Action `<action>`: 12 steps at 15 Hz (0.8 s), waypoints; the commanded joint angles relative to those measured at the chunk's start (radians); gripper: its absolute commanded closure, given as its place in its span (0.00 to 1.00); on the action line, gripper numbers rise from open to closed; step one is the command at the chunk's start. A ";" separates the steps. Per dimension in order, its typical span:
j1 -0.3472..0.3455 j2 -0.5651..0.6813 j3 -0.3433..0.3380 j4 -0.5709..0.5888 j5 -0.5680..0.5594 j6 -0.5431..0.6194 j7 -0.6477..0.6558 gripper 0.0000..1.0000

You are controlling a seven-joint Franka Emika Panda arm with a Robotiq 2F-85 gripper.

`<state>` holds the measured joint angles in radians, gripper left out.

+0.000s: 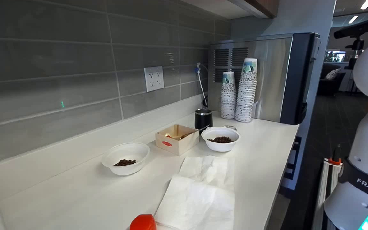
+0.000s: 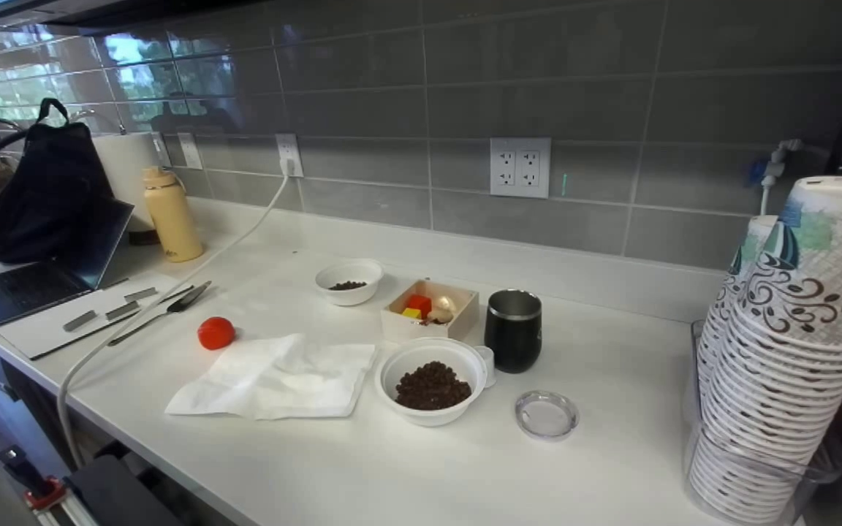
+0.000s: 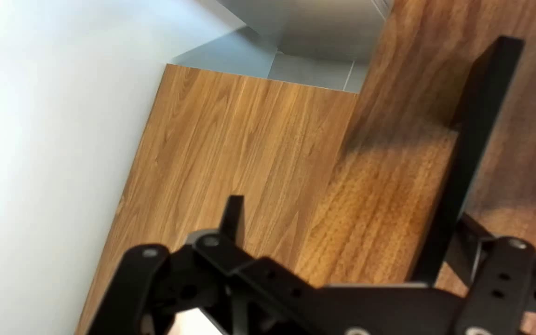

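My gripper (image 3: 351,216) shows in the wrist view with its black fingers wide apart. It is nearest to a long black bar handle (image 3: 475,158) on a brown wood-grain panel (image 3: 389,204). The handle passes between the fingers, close to the right one; I cannot tell whether they touch. A lighter wood panel (image 3: 249,153) lies to the left, behind the left finger. The gripper is outside both exterior views; part of the white arm (image 1: 367,153) shows in an exterior view. On the counter are two white bowls (image 2: 432,351) (image 1: 126,156) with dark brown pieces and a wooden box (image 1: 177,140).
A black tumbler (image 2: 512,329), clear lid (image 2: 547,415), stacked paper cups (image 1: 246,92), white napkins (image 2: 282,376) and a red object (image 2: 215,333) are on the counter. A steel appliance (image 1: 267,76) stands behind the cups. A wooden overhead cabinet (image 1: 265,6) hangs above. A white cable (image 2: 194,270) crosses the counter.
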<state>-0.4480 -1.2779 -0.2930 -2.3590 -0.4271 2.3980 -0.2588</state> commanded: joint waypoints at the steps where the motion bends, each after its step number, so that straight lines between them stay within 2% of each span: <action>1: -0.024 -0.076 -0.015 -0.032 -0.056 -0.050 -0.014 0.00; 12: -0.022 -0.207 -0.019 -0.037 -0.117 -0.157 -0.014 0.00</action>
<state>-0.4487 -1.4429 -0.2794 -2.3860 -0.4748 2.2852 -0.2587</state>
